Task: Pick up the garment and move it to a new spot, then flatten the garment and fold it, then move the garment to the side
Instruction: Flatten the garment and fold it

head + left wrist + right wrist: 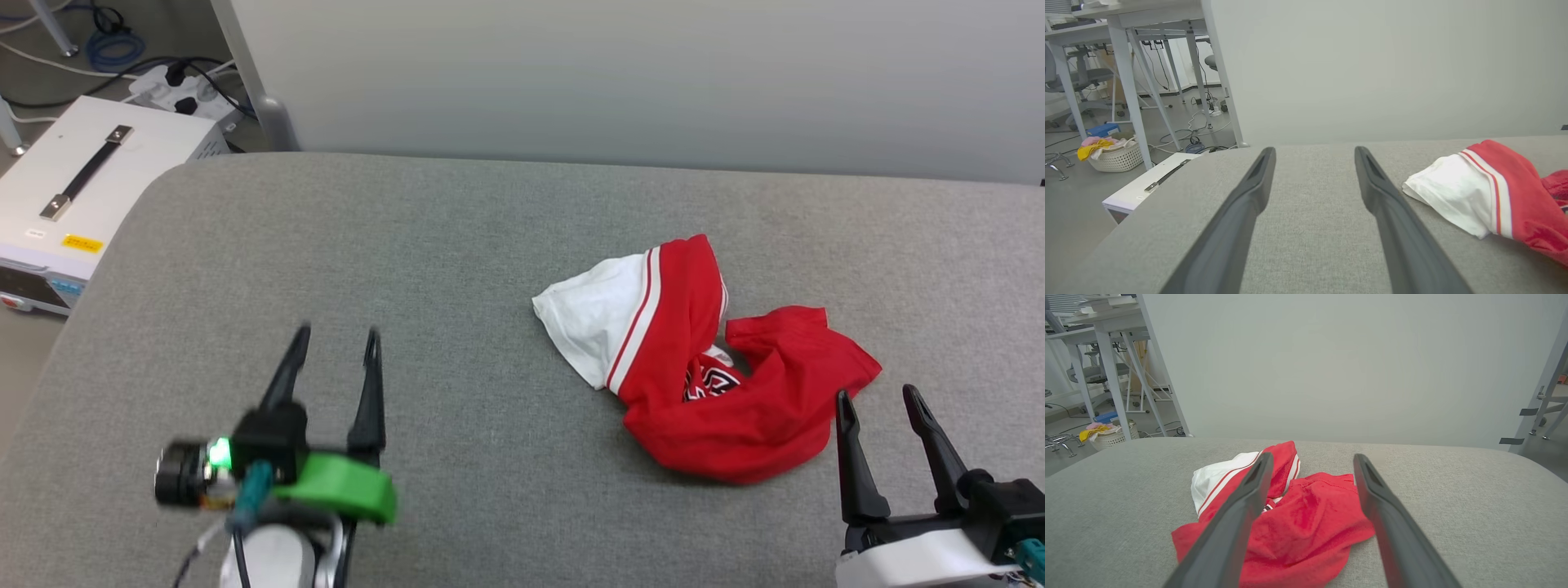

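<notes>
On the grey fabric-covered tabletop [457, 245], right of centre in my head view, lies the red jersey-style T-shirt with a white short sleeve and red-and-white striped trim [678, 343]. It is crumpled in a loose heap, unfolded, with a scrap of black-and-white lettering showing in its folds. The white sleeve points toward my left, and the red body bunches toward my right. My right gripper [877, 394] is held high by the near right edge of the heap, its two long dark fingers spread apart with nothing between them. The tips are well above the level of the red cloth and do not touch it. In my right wrist view the T-shirt [1306, 522] lies between and beyond the right gripper [1312, 456], the white sleeve off to the left. My left gripper [339, 331] is well apart from the T-shirt, over bare grey fabric on my left side, fingers likewise parted and empty. In my left wrist view the left gripper [1314, 150] frames plain tabletop [1310, 212], and the T-shirt [1486, 196] lies just to the right. Past the table's far left corner a white rectangular box with a black strap handle [82, 188] sits on the floor. A white woven basket of yellow and pink cloth [1116, 157] stands further off, and a pale grey panel [612, 82] rises behind the table.
</notes>
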